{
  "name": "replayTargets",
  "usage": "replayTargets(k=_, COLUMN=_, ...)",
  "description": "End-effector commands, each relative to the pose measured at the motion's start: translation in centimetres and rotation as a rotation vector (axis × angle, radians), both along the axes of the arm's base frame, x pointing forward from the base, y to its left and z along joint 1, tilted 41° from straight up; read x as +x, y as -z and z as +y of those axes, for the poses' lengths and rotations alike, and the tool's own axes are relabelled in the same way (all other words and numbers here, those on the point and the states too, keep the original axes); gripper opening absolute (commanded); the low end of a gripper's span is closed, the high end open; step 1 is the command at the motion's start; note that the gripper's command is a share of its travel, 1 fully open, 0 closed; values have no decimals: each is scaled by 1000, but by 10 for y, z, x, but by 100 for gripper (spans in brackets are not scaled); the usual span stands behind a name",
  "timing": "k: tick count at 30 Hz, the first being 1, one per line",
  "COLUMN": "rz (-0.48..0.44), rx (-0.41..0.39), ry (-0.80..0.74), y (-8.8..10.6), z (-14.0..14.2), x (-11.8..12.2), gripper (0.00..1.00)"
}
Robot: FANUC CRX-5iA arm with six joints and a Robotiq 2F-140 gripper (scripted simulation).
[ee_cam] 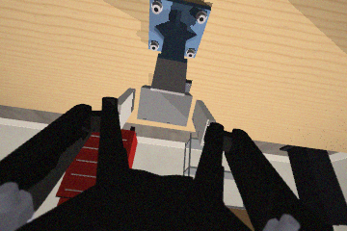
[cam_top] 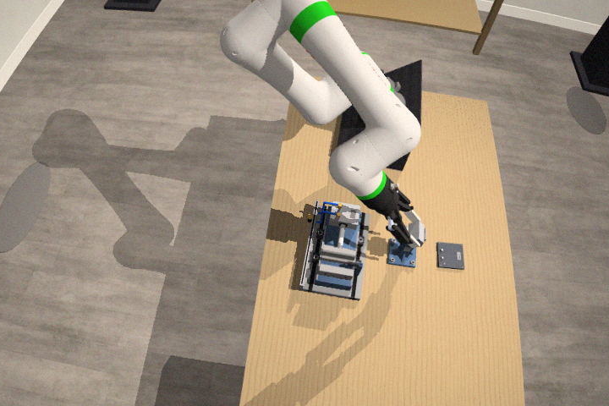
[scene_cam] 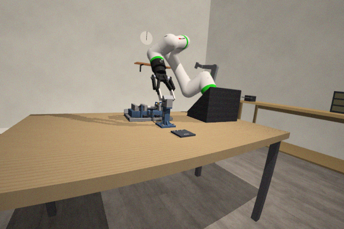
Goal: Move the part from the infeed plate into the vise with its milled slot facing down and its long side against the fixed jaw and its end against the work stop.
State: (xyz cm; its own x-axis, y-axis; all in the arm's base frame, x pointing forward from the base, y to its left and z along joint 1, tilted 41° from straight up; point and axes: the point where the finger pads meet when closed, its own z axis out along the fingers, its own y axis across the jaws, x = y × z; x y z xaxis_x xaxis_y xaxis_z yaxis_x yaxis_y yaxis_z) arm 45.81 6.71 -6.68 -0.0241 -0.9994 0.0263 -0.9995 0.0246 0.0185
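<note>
The part (cam_top: 416, 228), a light grey block, lies on top of the blue V-block (cam_top: 402, 254), between the vise and the infeed plate. My gripper (cam_top: 410, 238) is tilted and straddles the part, with its fingers half open. In the wrist view a small gap shows on each side between the finger pads and the part (ee_cam: 164, 103), with the V-block's base (ee_cam: 177, 29) beyond it. The dark infeed plate (cam_top: 450, 255) is bare. The vise (cam_top: 336, 251) stands open to the left, with nothing between its jaws. The side view shows the gripper (scene_cam: 166, 97) over the part (scene_cam: 167, 102).
The arm's black wedge base (cam_top: 386, 119) stands at the back of the wooden table. The vise's air cylinder and fittings (cam_top: 334, 215) rise at its far end. The V-block post (scene_cam: 165, 119) stands close beside the vise (scene_cam: 145, 110).
</note>
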Motion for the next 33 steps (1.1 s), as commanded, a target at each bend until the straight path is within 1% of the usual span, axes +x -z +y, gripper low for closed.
replayTargets(k=1, rz=0, rx=11, ry=0, y=0, z=0, x=0, gripper=51)
replayTargets(k=14, rz=-1, rx=58, ry=1, y=0, z=-1, x=0, gripper=51)
replayTargets(k=33, rz=-2, rx=87, ry=1, y=0, z=-2, x=0, gripper=51)
